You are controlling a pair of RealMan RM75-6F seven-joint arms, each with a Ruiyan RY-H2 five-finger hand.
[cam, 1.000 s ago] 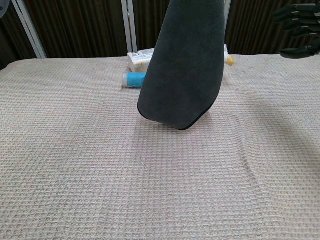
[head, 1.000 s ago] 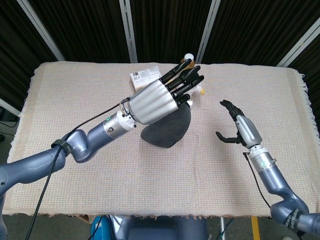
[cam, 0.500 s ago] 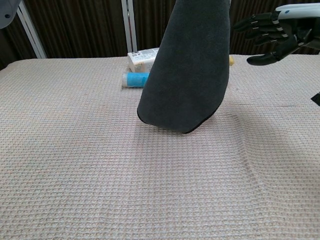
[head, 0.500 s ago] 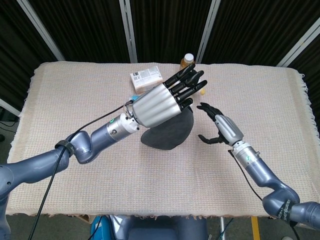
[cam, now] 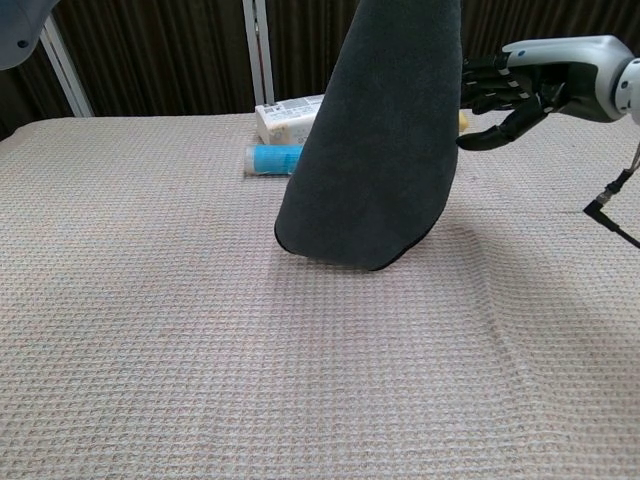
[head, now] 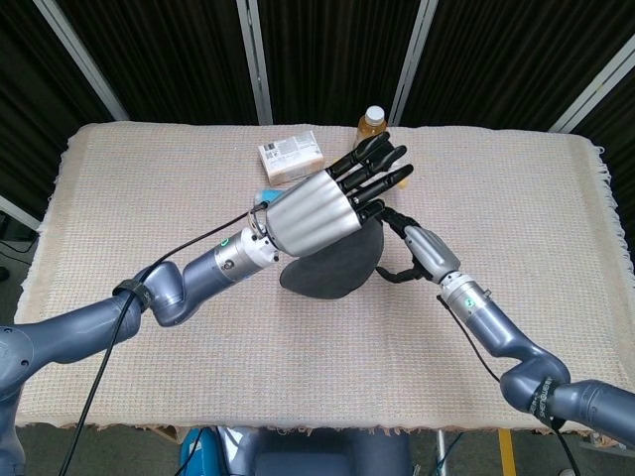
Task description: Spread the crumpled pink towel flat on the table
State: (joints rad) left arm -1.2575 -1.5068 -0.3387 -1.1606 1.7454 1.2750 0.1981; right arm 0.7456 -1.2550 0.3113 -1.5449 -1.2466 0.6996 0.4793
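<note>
The towel looks dark grey here, not pink. It hangs as a long drape from my left hand, its rounded lower end just above or touching the table. The left hand holds it from above with long fingers stretched forward; the grip itself is hidden under the hand. My right hand is at the towel's right edge with fingers apart and nothing in them. The chest view shows that right hand level with the upper part of the drape; I cannot tell whether it touches the cloth.
A beige waffle-weave cover lies over the table. Behind the towel are a white box, a blue tube and a bottle with a white cap. Dark curtains and metal posts stand behind.
My right hand has swung in from the right side of the table to the towel's right edge. The left hand and hanging towel have shifted slightly right and lower.
</note>
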